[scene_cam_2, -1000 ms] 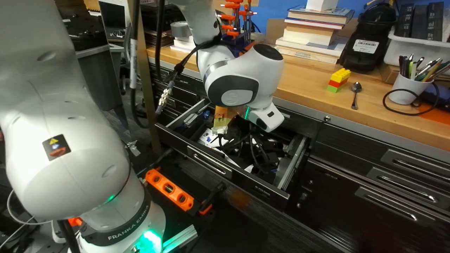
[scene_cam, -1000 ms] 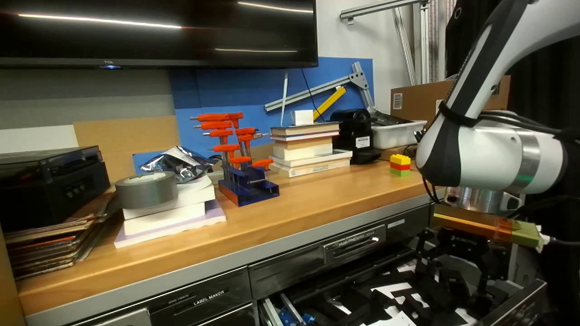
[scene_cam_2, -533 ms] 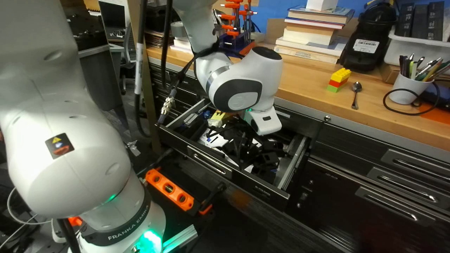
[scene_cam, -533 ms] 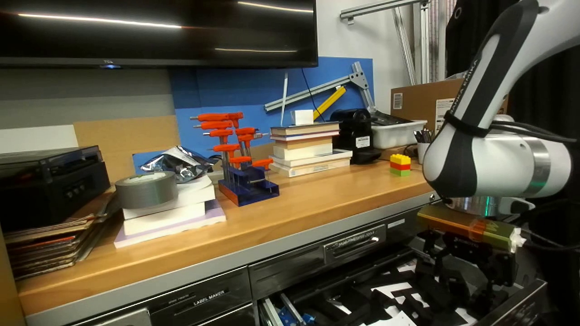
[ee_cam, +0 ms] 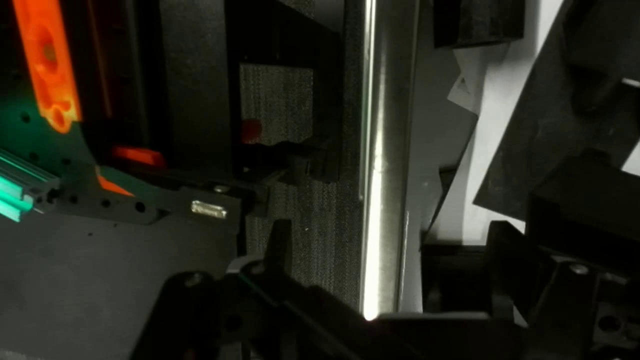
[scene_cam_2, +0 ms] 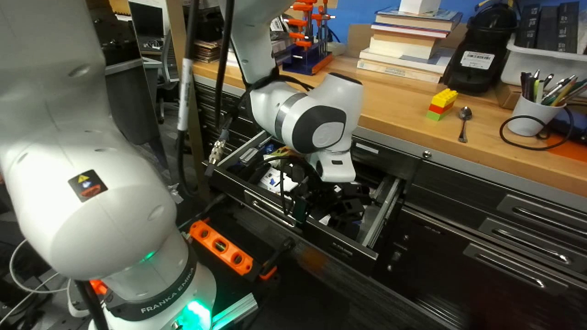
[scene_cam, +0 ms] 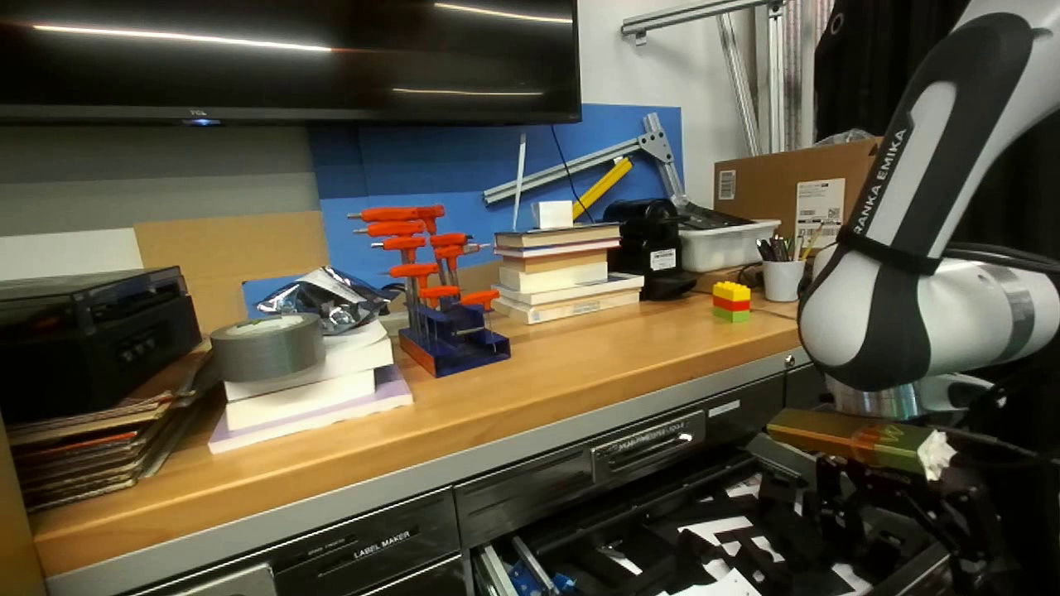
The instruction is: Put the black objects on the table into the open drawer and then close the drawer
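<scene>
- One counter (scene_cam: 580,352), wooden on top and grey along its front edge.
- One robot arm (scene_cam_2: 316,119), reaching down in front of that edge.
- One drawer (scene_cam_2: 330,242), pulled out below the counter's front edge.
- Two piles: one left book stack (scene_cam: 306,403) near the counter's left end, one right book stack (scene_cam: 563,285) near its back edge.
- One gripper (ee_cam: 391,227), its two fingers spread apart: in the wrist view one stands outside the drawer's front wall, one inside, the rim between them. Whether either touches it cannot be told.
- One blue tool stand (scene_cam: 455,352), between the two book stacks, bearing orange-handled tools (scene_cam: 414,271) too crowded to count.
- One white cup (scene_cam_2: 532,109), toward the counter's right end, with several pens (scene_cam_2: 539,94) in it.
- One roll of tape (scene_cam: 269,352), lying on the left book stack.
- Black objects (scene_cam_2: 351,208), heaped in the drawer toward its right front corner; they overlap, so their number cannot be told.
- One block tower (scene_cam_2: 441,105) of three colours, yellow over red over green, on the counter between right book stack and cup.
- One spoon (scene_cam_2: 463,124), just beside the block tower.
</scene>
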Controlling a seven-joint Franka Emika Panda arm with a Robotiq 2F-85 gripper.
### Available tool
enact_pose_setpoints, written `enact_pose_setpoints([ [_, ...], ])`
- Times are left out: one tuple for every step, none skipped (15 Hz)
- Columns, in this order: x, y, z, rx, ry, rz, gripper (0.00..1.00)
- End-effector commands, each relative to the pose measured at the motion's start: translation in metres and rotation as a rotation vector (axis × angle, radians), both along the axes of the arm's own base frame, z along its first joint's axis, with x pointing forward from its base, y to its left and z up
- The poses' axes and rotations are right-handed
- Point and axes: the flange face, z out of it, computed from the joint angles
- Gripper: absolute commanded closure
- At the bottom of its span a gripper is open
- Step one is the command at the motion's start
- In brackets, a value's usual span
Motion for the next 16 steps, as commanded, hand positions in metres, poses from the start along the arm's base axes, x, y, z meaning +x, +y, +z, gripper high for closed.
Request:
enact_pose_setpoints([
  [-0.001,0.015,0.003,0.025,0.049,0.030,0.00],
  [-0.004,0.019,-0.002,0.043,0.068,0.048,0.00],
  [-0.006,0.022,-0.005,0.060,0.080,0.067,0.00],
  [-0.006,0.025,-0.008,0.079,0.092,0.088,0.00],
  [-0.004,0.028,-0.013,0.108,0.093,0.115,0.00],
  [0.000,0.029,-0.020,0.142,0.089,0.143,0.00],
  [0.005,0.030,-0.021,0.170,0.063,0.164,0.00],
  [0.009,0.032,-0.023,0.196,0.042,0.189,0.00],
  [0.015,0.035,-0.022,0.233,-0.002,0.221,0.00],
  [0.023,0.039,-0.022,0.266,-0.033,0.244,0.00],
  [0.031,0.041,-0.023,0.300,-0.064,0.271,0.00],
  [0.037,0.043,-0.025,0.332,-0.095,0.291,0.00],
  [0.040,0.041,-0.028,0.360,-0.118,0.309,0.00],
  [0.042,0.039,-0.030,0.384,-0.146,0.324,0.00],
  [0.046,0.037,-0.032,0.410,-0.167,0.336,0.00],
  [0.049,0.035,-0.033,0.431,-0.192,0.345,0.00],
])
